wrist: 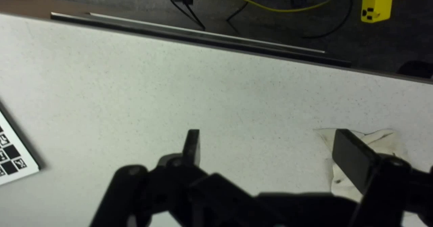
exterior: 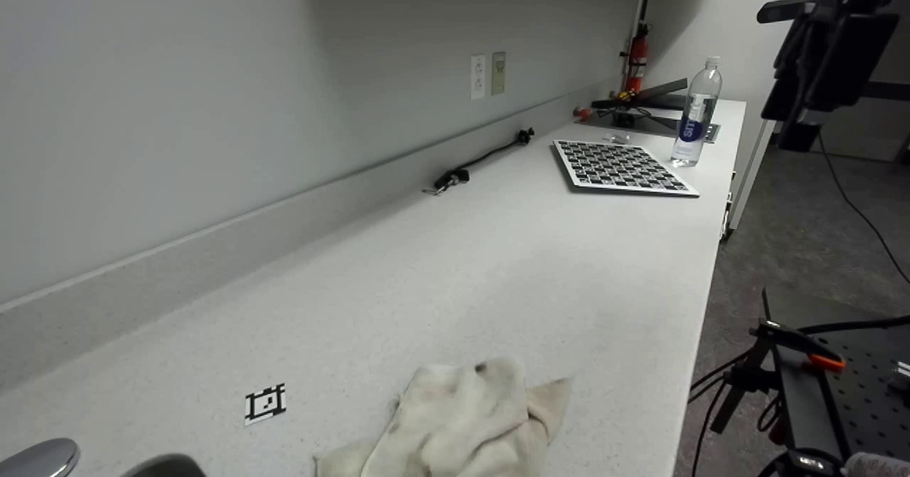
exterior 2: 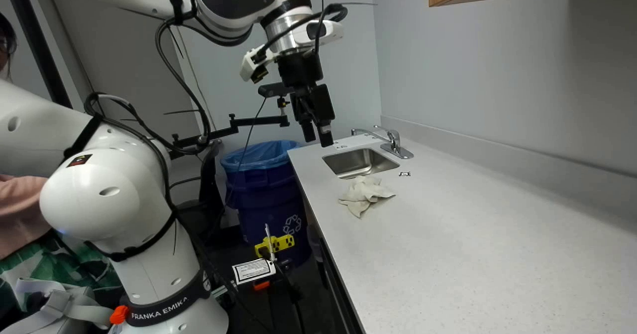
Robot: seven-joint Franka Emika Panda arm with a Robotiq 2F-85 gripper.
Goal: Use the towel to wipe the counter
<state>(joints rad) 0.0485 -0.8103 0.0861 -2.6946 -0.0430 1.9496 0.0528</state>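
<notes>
On the tabletop (exterior 2: 473, 254) the towel (exterior 2: 366, 193) lies crumpled, no clear long axis. In the wrist view it's at about three o'clock from my hovering tool (wrist: 268, 139), spread wide, holding nothing; I should shift that way.

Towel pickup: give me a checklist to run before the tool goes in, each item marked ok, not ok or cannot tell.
1. Tool open: ok, jaws wide apart.
2. Towel on the counter: ok, lying crumpled.
3. Tool centred over towel: not ok; in the wrist view the towel shows off to one side, partly behind a finger.
4. Tool low enough to grasp: not ok; it hangs above the counter.
5. Towel clear of the sink: cannot tell; they look close in an exterior view.
6. Bottle and board away from towel: ok, both farther along the counter.
</notes>
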